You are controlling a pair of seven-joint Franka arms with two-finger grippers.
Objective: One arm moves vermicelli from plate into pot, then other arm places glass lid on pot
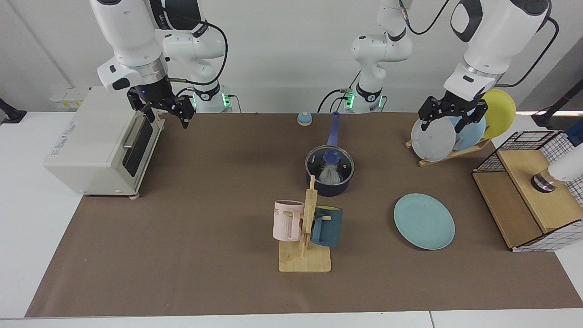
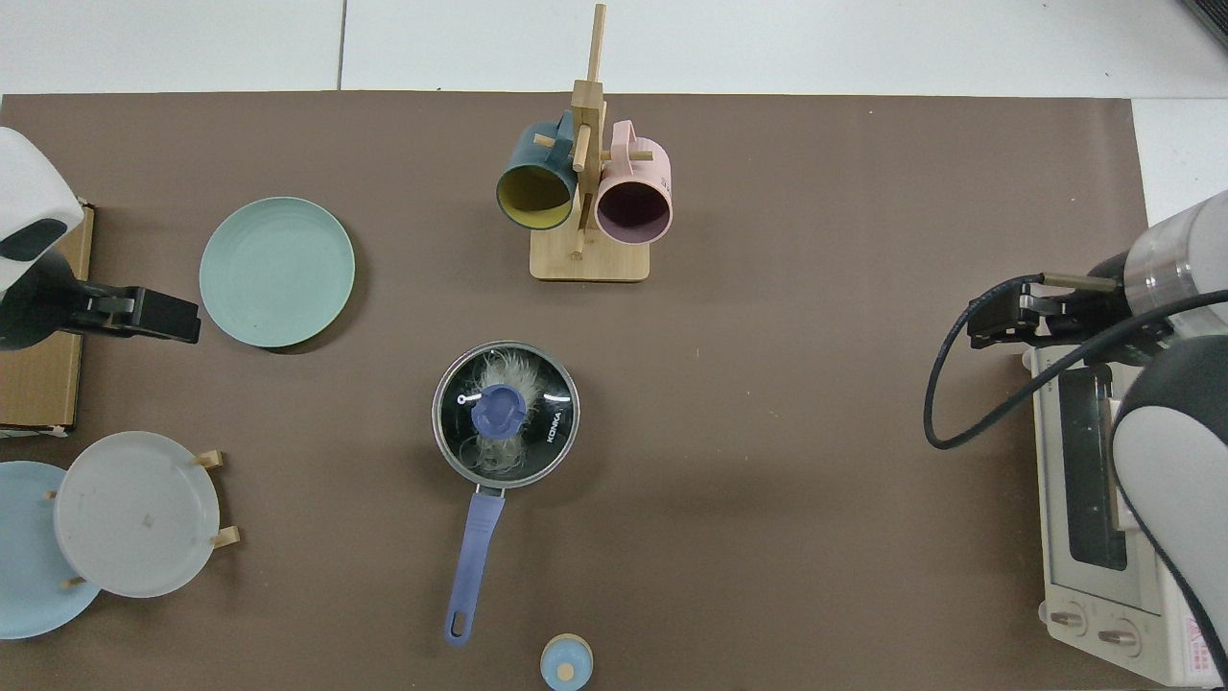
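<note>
On the pot [image 1: 329, 175], mid-table, I see the glass lid [image 2: 506, 414] seated over the vermicelli [image 1: 328, 173]. Both grippers, right [image 1: 160, 107] and left [image 1: 448, 117], hang empty with jaws apart, well clear; I'd just park.

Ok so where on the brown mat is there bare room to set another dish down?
The widest bare stretch lies between the toaster oven and the mug stand, reaching the near edge. A smaller patch lies between the pot and the plate rack. It is crowded around the teal plate and the wire basket.
</note>
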